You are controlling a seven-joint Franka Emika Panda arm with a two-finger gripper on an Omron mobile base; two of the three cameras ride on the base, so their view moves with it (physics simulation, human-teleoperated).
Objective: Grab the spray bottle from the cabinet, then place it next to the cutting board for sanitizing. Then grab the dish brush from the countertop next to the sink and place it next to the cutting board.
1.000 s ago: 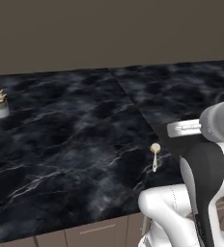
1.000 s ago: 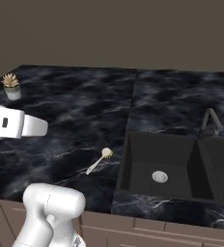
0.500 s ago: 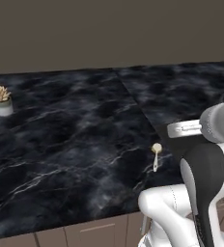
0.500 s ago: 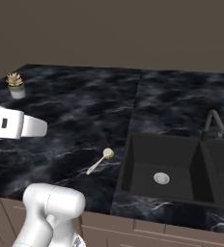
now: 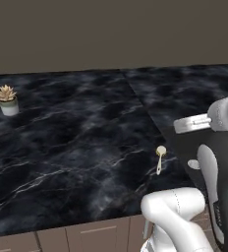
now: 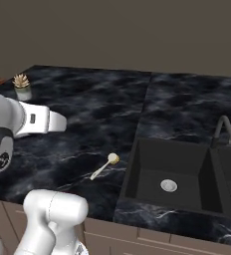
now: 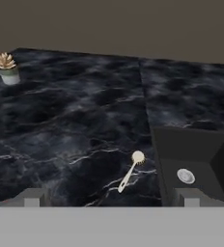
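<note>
Two containers: a sink basin point(image 6: 167, 172) recessed in the countertop point(image 6: 92, 114), and a small pot point(image 5: 9, 107) holding a succulent point(image 5: 6, 92).
Sink contents: the basin holds nothing loose; a round metal drain point(image 6: 169, 186) sits in its floor. A second basin lies to its right, cut off by the frame edge.
Faucet: a dark curved faucet point(image 6: 224, 130) rises behind the divider between the two basins.
Pot contents: one spiky tan-green succulent stands upright in the pale pot, at the far left of the countertop, well apart from the sink.
Countertop: black, marble-look, white veining; one seam runs front to back, left of the sink.
Dish brush: the dish brush point(image 6: 105, 166) lies flat on the countertop, just beside the sink's left rim and not touching it. Cream round head points toward the back wall; thin handle points toward the front edge.
Dish brush, hand view: the brush lies ahead of the gripper, between the two fingertips' lines of sight and nearer the right one.
Gripper: the gripper point(image 7: 109, 198) is spread wide and grasps nothing. Both fingertips point(image 7: 31, 197) show at the bottom of the hand view, far apart, above the counter's front area.
Gripper to brush: apart, no contact.
Arm: the white arm point(image 6: 23, 122) extends over the front of the counter, left of the brush.
Base cabinets: taupe fronts point(image 5: 86, 236) show below the counter's front edge.
</note>
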